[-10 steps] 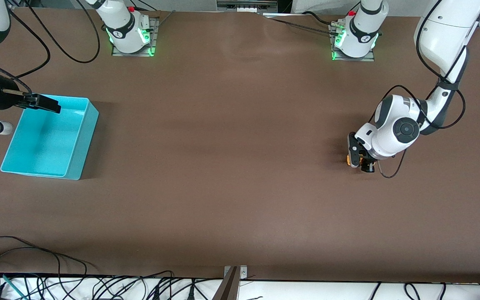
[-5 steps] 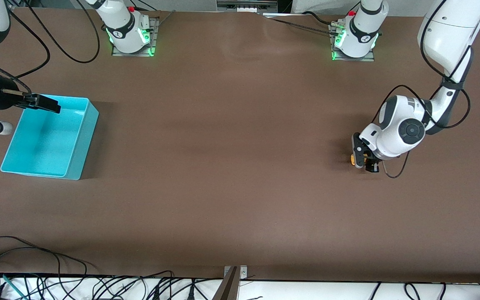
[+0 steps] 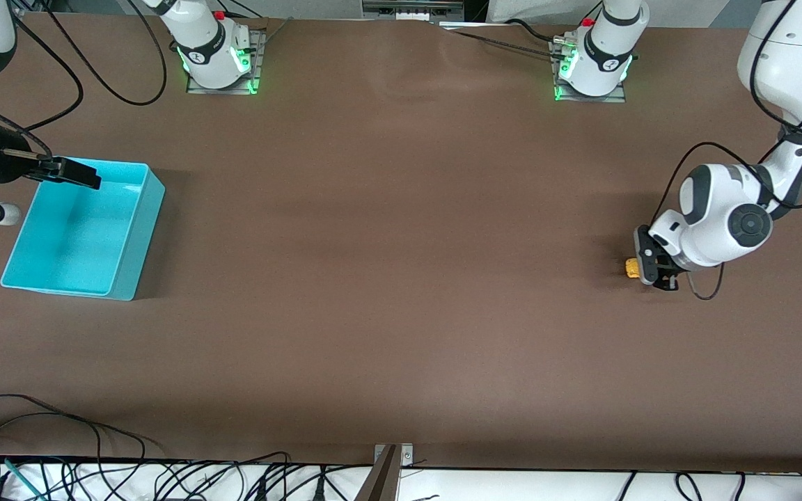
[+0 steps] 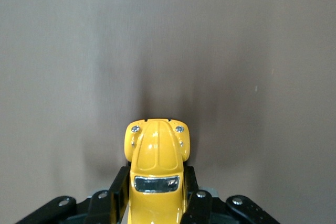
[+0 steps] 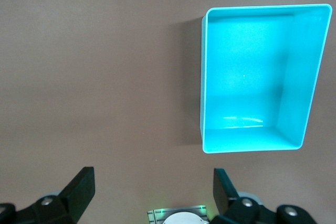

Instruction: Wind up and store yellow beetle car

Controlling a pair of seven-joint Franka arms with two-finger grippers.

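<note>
The yellow beetle car [image 3: 631,267] is down at the table surface near the left arm's end, its rounded hood [image 4: 156,150] sticking out past the fingers. My left gripper [image 3: 651,273] [image 4: 156,184] is shut on the car's sides, one black finger [image 4: 118,187] against each flank. The turquoise bin [image 3: 129,229] [image 5: 247,77] stands empty at the right arm's end. My right gripper [image 3: 79,174] [image 5: 152,179] waits open, high over the bin's edge, with nothing between its fingers.
Both arm bases [image 3: 216,56] [image 3: 596,66] with green lights stand along the table edge farthest from the front camera. Loose cables [image 3: 60,431] and a metal bracket [image 3: 388,466] lie at the nearest edge. Bare brown tabletop [image 3: 387,243] spans between car and bin.
My left gripper has slid toward the left arm's end of the table, taking the yellow beetle car with it along the surface. The right arm has not moved.
</note>
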